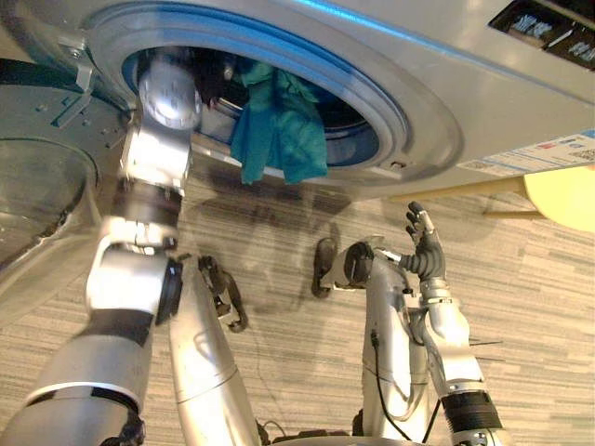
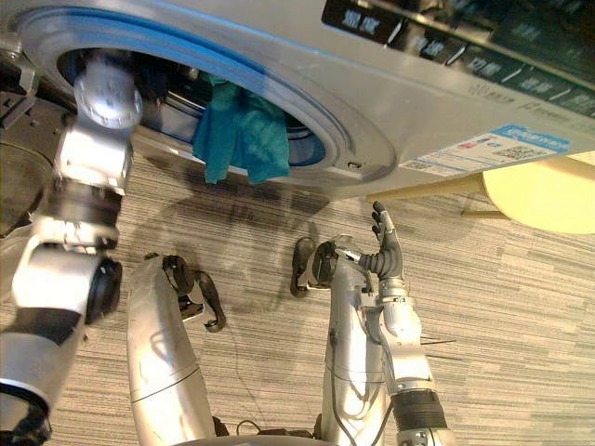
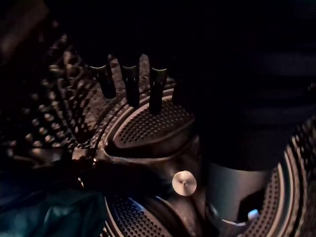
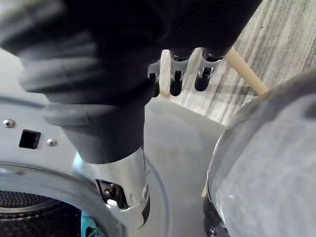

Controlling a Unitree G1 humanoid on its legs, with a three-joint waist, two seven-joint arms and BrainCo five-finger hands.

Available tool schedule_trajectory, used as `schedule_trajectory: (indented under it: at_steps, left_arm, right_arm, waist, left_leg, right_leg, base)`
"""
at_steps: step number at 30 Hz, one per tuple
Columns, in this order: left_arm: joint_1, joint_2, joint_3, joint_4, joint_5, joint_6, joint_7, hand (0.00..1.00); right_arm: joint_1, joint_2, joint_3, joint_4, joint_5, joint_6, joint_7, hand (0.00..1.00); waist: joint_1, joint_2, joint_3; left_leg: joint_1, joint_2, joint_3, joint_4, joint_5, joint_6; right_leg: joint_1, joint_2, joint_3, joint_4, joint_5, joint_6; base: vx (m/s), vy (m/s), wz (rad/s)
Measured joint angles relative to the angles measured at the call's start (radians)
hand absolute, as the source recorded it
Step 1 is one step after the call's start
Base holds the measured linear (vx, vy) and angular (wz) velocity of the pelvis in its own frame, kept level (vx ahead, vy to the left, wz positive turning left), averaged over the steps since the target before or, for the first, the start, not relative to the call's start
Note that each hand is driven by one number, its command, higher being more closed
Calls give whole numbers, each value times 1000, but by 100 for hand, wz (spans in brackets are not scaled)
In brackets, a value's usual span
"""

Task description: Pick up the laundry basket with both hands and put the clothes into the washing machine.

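The silver front-loading washing machine (image 1: 437, 84) stood with its round glass door (image 1: 37, 186) swung open at the left. The left arm reached through the opening. Inside the perforated steel drum (image 3: 148, 128) the left hand (image 3: 131, 81) had its fingers straight and apart, with nothing between them and the thumb. Just to the right, a crumpled teal garment (image 1: 279, 130) lay half in: its upper part was in the drum and the rest draped out over the lower rim of the opening. Farther right and lower, the right hand (image 1: 423, 243) hovered above the striped grey floor (image 1: 521, 307), fingers extended upward and empty. A pale yellow round object (image 1: 562, 195) sat at the far right. The loading looked nearly done; what seemed left was pushing the hanging teal fabric fully inside.
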Motion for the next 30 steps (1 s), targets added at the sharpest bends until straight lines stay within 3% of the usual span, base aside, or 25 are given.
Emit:
schedule_trajectory:
  at_steps: [3,6,9,15,21,26,30]
  left_arm:
    - [205,-131,-2,-96,7,5,42,0]
    - [311,-193,-22,-157,75,8,71,0]
    - [359,-185,-33,-167,195,10,83,0]
    - [373,-170,-46,-103,406,49,97,0]
    - [346,-164,-51,10,453,90,95,0]
    - [208,-158,-53,138,458,104,105,0]
    - [137,-175,-6,236,388,103,114,0]
  right_arm:
    - [2,8,-16,2,-27,14,-16,0]
    - [9,17,-31,4,-47,27,-17,0]
    - [14,19,-28,11,-73,31,-18,0]
    - [29,23,-11,25,-79,30,-37,0]
    - [29,18,-10,28,-80,29,-40,0]
    - [28,16,-9,30,-79,20,-58,0]
    - [13,16,-6,40,-78,10,-58,0]
  waist:
    - [12,1,-1]
    - [32,16,-17]
    - [37,35,-38]
    - [54,36,-39]
    - [55,36,-39]
    - [54,35,-38]
    - [47,33,-37]
  left_leg:
    - [9,-13,-3,-13,3,-7]
    - [11,-26,-10,-29,10,-19]
    - [22,-29,-13,-49,21,-24]
    - [57,-30,-10,-89,31,-34]
    - [50,-29,-15,-88,31,-35]
    - [39,-29,-20,-87,31,-35]
    - [28,-26,-20,-74,30,-34]
  right_leg:
    - [12,-10,-1,-1,-14,9]
    - [20,-16,-7,-10,-16,7]
    - [36,-18,-14,-26,-16,6]
    - [69,-17,-22,-55,-17,6]
    - [69,-16,-27,-58,-17,6]
    - [65,-16,-32,-61,-18,6]
    - [58,-14,-34,-55,-18,7]
  base:
    - [17,-37,14]
    - [15,-38,12]
    - [33,-38,5]
    - [29,-47,2]
    - [23,-36,0]
    - [10,-14,0]
    - [12,-13,-2]
